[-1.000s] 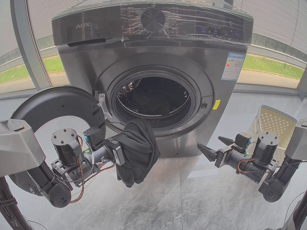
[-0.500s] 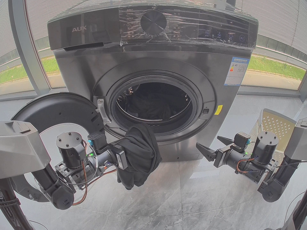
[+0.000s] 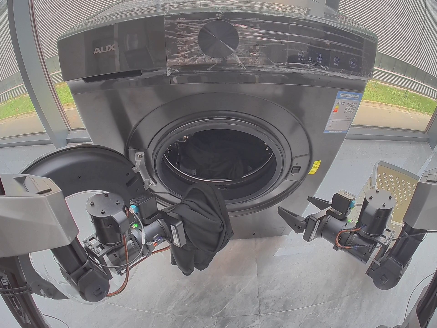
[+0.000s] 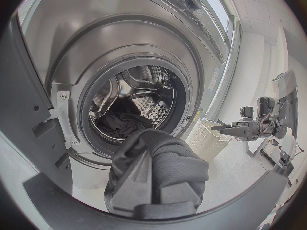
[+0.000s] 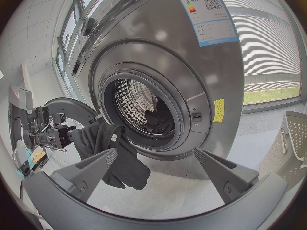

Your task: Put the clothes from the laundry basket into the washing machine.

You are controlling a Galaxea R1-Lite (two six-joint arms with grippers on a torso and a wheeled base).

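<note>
Left tool (image 4: pixel 156 179) tight on black garment (image 3: pixel 205 219), cloth draped over it before washing machine (image 3: pixel 114 110) mouth; right tool (image 3: pixel 295 206) agape.

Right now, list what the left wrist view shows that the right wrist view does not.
Left wrist only: the left tool's fingertips clamped on the black garment. Right wrist only: the garment's hanging lower end, its white tag, grass outside. Both: the open washing machine drum with dark clothes inside, the laundry basket.

Glossy grey tiled floor (image 3: pixel 282 292), tall windows (image 3: pixel 403 23), grass (image 3: pixel 400 100) outside.
</note>
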